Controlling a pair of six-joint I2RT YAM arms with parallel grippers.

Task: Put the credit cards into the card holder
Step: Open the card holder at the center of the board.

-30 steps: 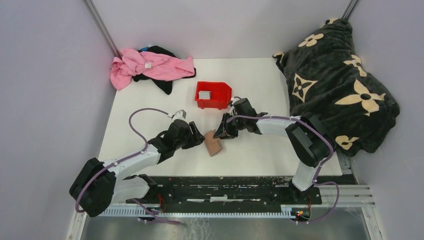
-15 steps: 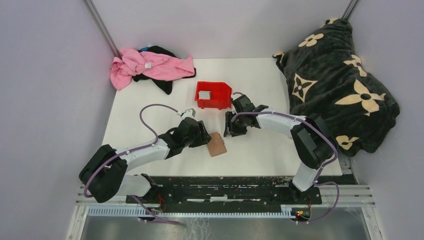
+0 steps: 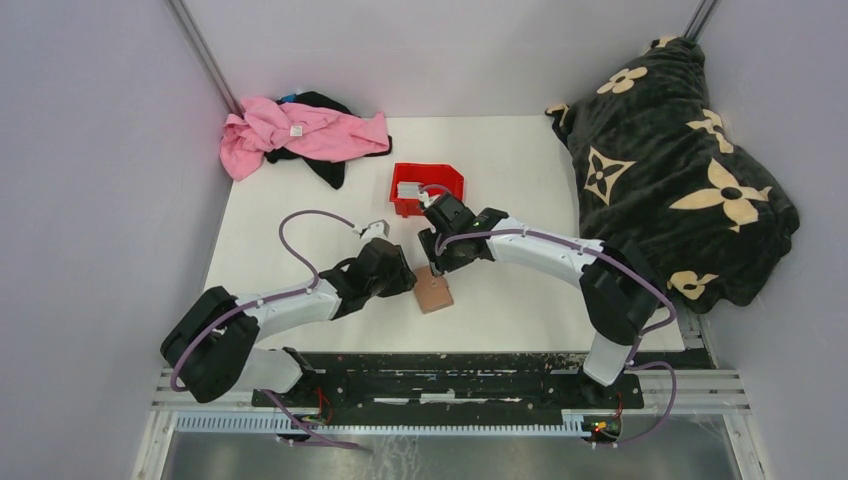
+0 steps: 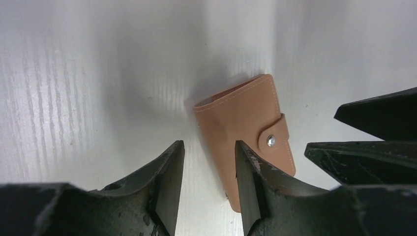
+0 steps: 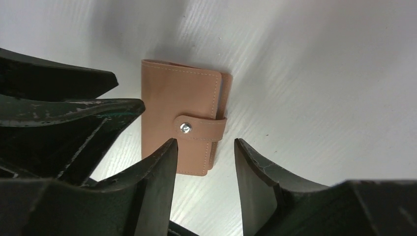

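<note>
Top external view gives you the small red plastic bin [image 3: 447, 178] near the table's middle, with a stack of thin grey credit cards [image 3: 408, 189] in its left part. Nearer you, the tan-brown leather-like card holder [image 3: 434, 293] lies flat on the white table [image 3: 300, 200]. It is folded shut, its tab is fastened by a silver snap, and pale stitching runs along its edges. Your left gripper [image 4: 209, 147] sits just beside its left edge, fingers apart with part of the holder in view between them. Your right gripper [image 5: 205, 142] hovers over the holder's far end, fingers spread, gripping nothing.
</note>
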